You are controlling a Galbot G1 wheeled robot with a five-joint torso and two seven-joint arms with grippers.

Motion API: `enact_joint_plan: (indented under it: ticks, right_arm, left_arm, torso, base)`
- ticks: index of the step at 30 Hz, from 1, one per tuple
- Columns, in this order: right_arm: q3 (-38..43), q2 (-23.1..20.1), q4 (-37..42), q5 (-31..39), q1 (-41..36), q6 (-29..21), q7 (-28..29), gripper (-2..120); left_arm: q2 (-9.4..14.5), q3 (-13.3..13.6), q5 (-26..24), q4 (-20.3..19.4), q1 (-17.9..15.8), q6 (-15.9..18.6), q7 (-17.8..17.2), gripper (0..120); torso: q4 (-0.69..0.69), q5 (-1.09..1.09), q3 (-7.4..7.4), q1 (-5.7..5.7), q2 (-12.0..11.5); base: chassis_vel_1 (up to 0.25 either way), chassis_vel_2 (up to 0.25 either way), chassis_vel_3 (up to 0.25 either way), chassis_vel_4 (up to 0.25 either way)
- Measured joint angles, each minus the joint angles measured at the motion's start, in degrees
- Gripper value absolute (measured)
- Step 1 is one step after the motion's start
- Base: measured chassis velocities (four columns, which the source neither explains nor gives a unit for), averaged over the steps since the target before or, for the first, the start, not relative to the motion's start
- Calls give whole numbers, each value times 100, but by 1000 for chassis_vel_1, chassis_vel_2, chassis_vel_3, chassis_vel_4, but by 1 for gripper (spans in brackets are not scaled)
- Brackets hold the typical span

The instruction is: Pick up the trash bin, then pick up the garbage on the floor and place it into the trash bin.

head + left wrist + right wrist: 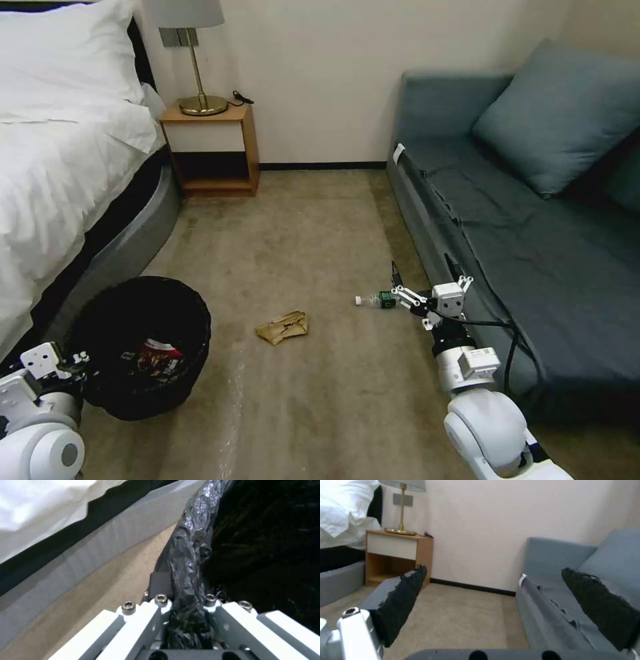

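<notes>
The trash bin [143,313], round and lined with a crinkly black bag, sits low at my left beside the bed. My left gripper [75,363] is shut on its near rim; the left wrist view shows the bag-wrapped rim [188,562] pinched between the fingers of the left gripper [186,592]. A red wrapper [159,357] lies inside the bin. On the carpet lie a crumpled tan paper bag [283,327] and a small clear bottle [372,300] with a green label. My right gripper [425,272] is open just right of the bottle, by the sofa; its black pads [403,600] stand wide apart, holding nothing.
A bed [53,167] with white sheets runs along the left. A wooden nightstand [212,150] with a brass lamp stands at the back wall. A grey-blue sofa [533,240] fills the right side. Open carpet [300,233] lies between them.
</notes>
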Motion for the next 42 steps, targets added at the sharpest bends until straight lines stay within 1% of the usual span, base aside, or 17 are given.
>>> enact_joint_plan:
  ticks: [19,20,21,24,27,29,30,31,33,35,36,37,38,39,40,41,42]
  right_arm:
    - [-43,-59,-92,-7,64,77,-1,100]
    - [-60,-62,-113,-7,73,95,-1,100]
    - [-82,-68,-142,-1,88,118,-3,100]
    - [-163,-122,-276,24,159,231,-56,100]
    - [-225,-183,-397,41,230,315,-119,100]
    - [-372,-380,-648,156,423,436,-245,100]
    - [-523,-606,-830,276,607,449,-368,100]
    - [-523,-606,-830,276,607,449,-368,100]
    - [-793,-986,-1083,575,931,354,-536,100]
    - [-1233,-1396,-1444,976,1400,265,-798,100]
    - [-1233,-1396,-1444,976,1400,265,-798,100]
    - [-1446,-1578,-1660,1100,1680,268,-1002,100]
    - [-1798,-1782,-2007,1187,2043,338,-1268,100]
    - [-2134,-1911,-2305,1233,2323,411,-1469,100]
    - [-2134,-1911,-2305,1233,2323,411,-1469,100]
    - [-2493,-2035,-2646,1279,2695,468,-1714,100]
    - [-2835,-2135,-3010,1312,3162,529,-1981,100]
  left_arm:
    - [-13,1,0,-31,25,-1,1,3]
    - [-14,1,1,-32,31,-1,1,3]
    - [-14,4,2,-48,37,-1,1,3]
    - [-13,21,7,-87,40,-1,-5,3]
    - [-13,40,7,-110,51,2,-4,3]
    - [-14,70,9,-134,77,3,-2,3]
    - [-16,89,11,-136,82,3,15,3]
    - [-16,89,11,-136,82,3,15,3]
    - [-13,115,7,-123,73,-5,41,3]
    - [-3,134,4,-45,55,-58,90,3]
    - [-3,134,4,-45,55,-58,90,3]
    - [-2,135,-2,-9,44,-77,111,3]
    - [-5,133,-11,37,31,-105,128,3]
    - [-8,130,-18,73,25,-128,144,3]
    - [-8,130,-18,73,25,-128,144,3]
    - [-8,129,-24,120,26,-158,173,3]
    - [-9,128,-26,156,26,-186,190,3]
  torso:
    - [0,0,0,0,0]
    - [0,-2,0,0,0]
    - [0,1,0,1,0]
    - [0,-2,0,1,0]
    - [0,1,1,1,0]
    - [0,0,0,0,0]
    - [0,1,0,0,0]
    - [0,1,0,0,0]
    - [0,0,-1,0,0]
    - [-1,0,0,1,0]
    - [-1,0,0,1,0]
    - [0,1,0,0,0]
    - [1,-3,0,1,0]
    - [0,-1,0,0,0]
    - [0,-1,0,0,0]
    - [0,6,1,1,-1]
    - [-2,4,0,1,0]
  base:
    - [-187,189,184,-181]
    - [-150,183,145,-163]
    - [-98,121,145,-163]
    - [-99,116,115,-123]
    - [-81,66,62,-56]
    - [0,0,0,0]
    - [0,0,0,0]
    - [0,0,0,0]
    - [0,0,0,0]
    - [0,0,0,0]
    - [0,0,0,0]
    - [0,0,0,0]
    - [0,0,0,0]
    - [0,0,0,0]
    - [0,0,0,0]
    - [0,0,0,0]
    - [0,0,0,0]
